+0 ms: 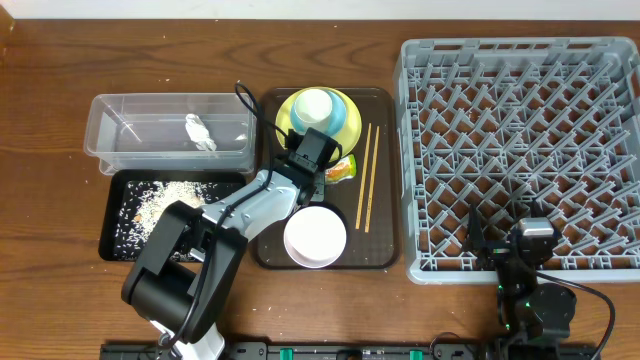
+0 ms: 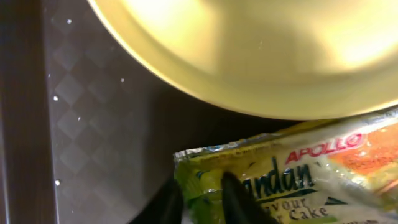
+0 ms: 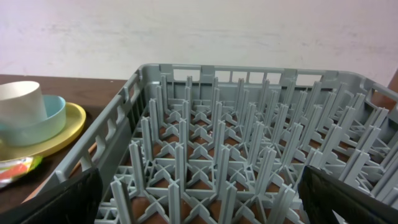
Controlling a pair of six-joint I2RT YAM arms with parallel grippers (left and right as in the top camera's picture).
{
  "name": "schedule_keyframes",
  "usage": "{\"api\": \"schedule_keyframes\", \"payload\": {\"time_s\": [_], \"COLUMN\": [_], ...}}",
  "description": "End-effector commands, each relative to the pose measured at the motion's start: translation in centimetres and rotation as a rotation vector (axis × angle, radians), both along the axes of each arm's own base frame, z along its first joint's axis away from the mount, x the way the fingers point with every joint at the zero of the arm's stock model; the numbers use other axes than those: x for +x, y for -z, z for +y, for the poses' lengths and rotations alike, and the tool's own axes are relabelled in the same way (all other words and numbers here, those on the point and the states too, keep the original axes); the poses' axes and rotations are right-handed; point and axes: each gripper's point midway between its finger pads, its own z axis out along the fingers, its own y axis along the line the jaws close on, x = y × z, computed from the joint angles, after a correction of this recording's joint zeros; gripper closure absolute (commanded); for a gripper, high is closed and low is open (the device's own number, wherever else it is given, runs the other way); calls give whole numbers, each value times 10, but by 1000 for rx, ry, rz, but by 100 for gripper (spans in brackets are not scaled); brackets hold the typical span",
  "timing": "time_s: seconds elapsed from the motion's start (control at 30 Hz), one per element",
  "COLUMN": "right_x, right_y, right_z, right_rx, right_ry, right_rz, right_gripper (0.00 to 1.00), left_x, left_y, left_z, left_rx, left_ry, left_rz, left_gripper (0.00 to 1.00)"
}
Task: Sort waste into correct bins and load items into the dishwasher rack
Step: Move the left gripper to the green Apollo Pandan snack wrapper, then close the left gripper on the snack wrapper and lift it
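Plain brown wooden table (image 1: 50,60) under the whole setup, pale wall behind in the right wrist view. Biggest by far: large square grey plastic rack of upright pegs (image 1: 520,45) on the right, no dishes in it yet. Parked over its near edge, right gripper (image 3: 199,205), spread wide, holding nothing.

Next down, brown rectangular serving tray (image 1: 383,200) in the middle. Left of that, clear rectangular plastic tub (image 1: 100,130) at the back and shallow glossy black tray (image 1: 112,240) in front of it.

On the serving tray: round yellow plate (image 1: 285,110) (image 1: 350,120) with light blue bowl and small white cup (image 1: 313,103) stacked on top, white bowl (image 1: 315,235) at the near end, thin wooden chopsticks (image 1: 367,175) along the right side.

Then the main event, green-and-orange snack wrapper (image 2: 298,180), flat on the serving tray just beside the plate's rim. Down on it, left gripper (image 2: 199,196), nearly closed, looks pinched on the wrapper's left edge. Guessing featherweight, crinkly and slick, so easy to lose. Best taken right at that crimped edge, not the smooth middle.

Smallest bits: crumpled white tissue (image 1: 200,132) in the tub, pale rice-like grains (image 1: 170,195) scattered in the black tray.
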Motion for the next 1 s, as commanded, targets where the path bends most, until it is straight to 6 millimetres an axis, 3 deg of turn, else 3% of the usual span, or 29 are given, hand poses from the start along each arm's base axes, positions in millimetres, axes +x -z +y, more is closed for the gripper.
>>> {"api": "schedule_keyframes", "payload": {"time_s": [0.0,0.2,0.43,0.53,0.57,0.6,0.63,0.97], "right_x": [0,0,0,0,0,0,0,0], "right_y": [1,1,1,1,1,1,1,1], "right_z": [0,0,0,0,0,0,0,0], "right_rx": [6,6,6,6,6,6,6,6], "right_ry": [1,1,1,1,1,1,1,1], "right_rz": [2,2,2,2,2,2,2,2], "right_gripper": [1,1,1,1,1,1,1,1], "left_x": [0,-8,-12,-14,-14,-14,-13,-9], "left_y": [3,-4,-38,-54,-59,-65,-69,-78], "left_z": [5,13,25,26,26,25,25,16], "left_rx": [20,40,18,6,-1,-9,-16,28], "left_ry": [-12,-20,-50,-50,-50,-50,-50,166], "left_rz": [18,41,9,-13,-24,-38,-51,-73], "left_gripper": [81,93,93,83,65,55,51,50]}}
